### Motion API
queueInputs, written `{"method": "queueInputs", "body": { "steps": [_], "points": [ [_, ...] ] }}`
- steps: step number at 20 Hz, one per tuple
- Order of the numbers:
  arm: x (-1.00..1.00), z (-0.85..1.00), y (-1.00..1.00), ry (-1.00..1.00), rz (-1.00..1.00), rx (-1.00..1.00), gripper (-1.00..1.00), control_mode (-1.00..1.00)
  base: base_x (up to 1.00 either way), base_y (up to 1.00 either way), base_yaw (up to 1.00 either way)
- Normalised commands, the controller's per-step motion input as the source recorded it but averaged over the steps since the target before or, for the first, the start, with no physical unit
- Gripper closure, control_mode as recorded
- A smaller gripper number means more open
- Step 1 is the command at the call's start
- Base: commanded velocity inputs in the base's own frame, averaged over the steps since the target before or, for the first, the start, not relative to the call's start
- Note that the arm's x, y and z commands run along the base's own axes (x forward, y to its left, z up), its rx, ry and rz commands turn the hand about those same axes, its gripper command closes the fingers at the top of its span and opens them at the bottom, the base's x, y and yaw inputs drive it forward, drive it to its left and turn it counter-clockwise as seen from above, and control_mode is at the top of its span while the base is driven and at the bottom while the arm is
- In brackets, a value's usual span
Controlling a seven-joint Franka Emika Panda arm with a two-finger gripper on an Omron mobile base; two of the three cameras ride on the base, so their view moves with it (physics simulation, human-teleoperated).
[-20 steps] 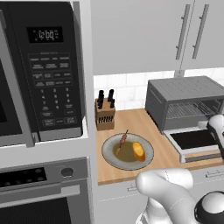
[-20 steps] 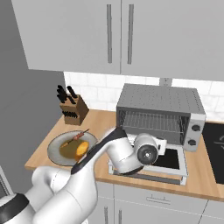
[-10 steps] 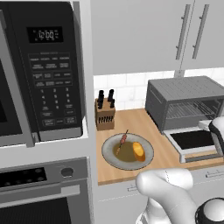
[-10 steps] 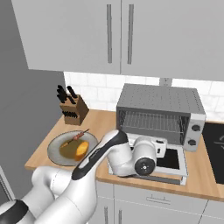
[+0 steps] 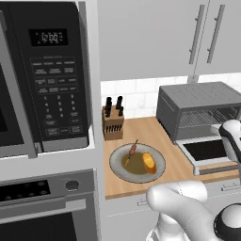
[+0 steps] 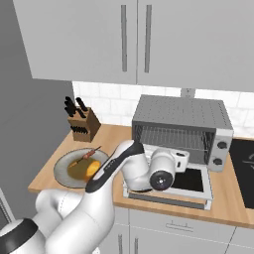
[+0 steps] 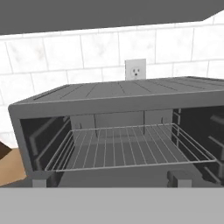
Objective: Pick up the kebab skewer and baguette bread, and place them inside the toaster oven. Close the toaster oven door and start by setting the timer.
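Kebab skewer (image 5: 131,152) and baguette bread (image 5: 149,162) both on the plate (image 5: 117,167), left of the toaster oven (image 5: 195,106). Toaster oven door (image 6: 191,181) dropped flat on the counter (image 6: 228,206), clearest from the right base. Gripper (image 6: 181,159) over the door, fingers spread wide, nothing held. Bare wire rack (image 7: 127,146) and wall outlet (image 7: 135,69) seen from the hand.

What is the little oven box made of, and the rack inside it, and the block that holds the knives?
The toaster oven looks like matte grey metal, judging by its ribbed, dull top. Its wire rack seems to be thin, pale metal rods in a grid. The knife block looks like brown wood, with dark, probably plastic, handles sticking out. It is all rendered, so these are guesses.
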Motion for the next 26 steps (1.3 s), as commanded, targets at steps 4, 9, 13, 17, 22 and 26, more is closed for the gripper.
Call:
{"method": "queueInputs", "body": {
  "steps": [4,9,13,17,22,26],
  "points": [
    [0.34,0.0,-0.22,-0.04,0.0,0.0,-1.0,-1.0,0.0,0.0,0.0],
    [0.21,-0.04,-0.27,-0.01,0.0,0.0,-1.0,-1.0,0.0,0.0,0.0],
    [0.11,-0.06,-0.2,0.0,0.0,-0.02,-1.0,-1.0,0.0,0.0,0.0],
    [0.01,-0.01,-0.03,0.02,0.0,-0.05,-1.0,-1.0,0.0,0.0,0.0],
    [0.01,-0.16,0.0,0.08,0.01,-0.08,-1.0,-1.0,0.0,0.0,0.0],
    [0.3,-0.1,0.0,0.17,0.06,-0.01,-1.0,-1.0,0.0,0.0,0.0]
  ]
}}
